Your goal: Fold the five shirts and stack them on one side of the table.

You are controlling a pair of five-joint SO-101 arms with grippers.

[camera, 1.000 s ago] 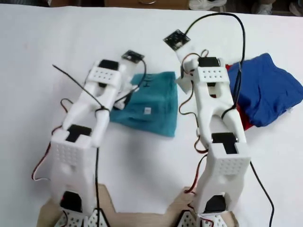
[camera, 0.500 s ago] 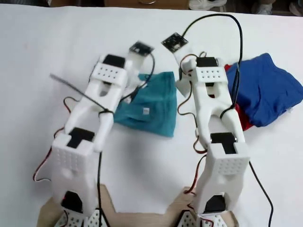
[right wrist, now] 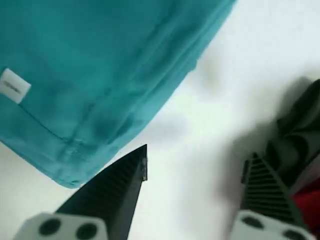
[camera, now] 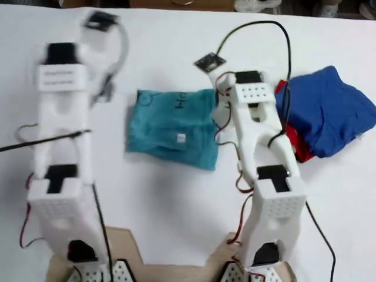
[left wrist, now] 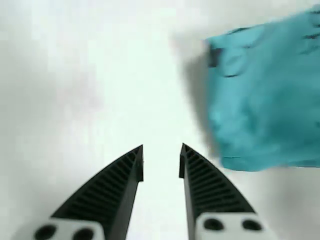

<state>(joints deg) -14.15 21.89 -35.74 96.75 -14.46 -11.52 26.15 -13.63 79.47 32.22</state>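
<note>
Shirt of folded teal fabric mid-frame, long axis left-right, right edge just beside wide-open, empty right end effector; narrowly parted, empty left end effector well apart, high view's upper left.

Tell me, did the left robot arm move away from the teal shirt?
Yes. The left gripper swung off the teal shirt, out toward the left side and far edge of the table, while the shirt stayed where it was.

White table — a wooden board at its near edge
</note>
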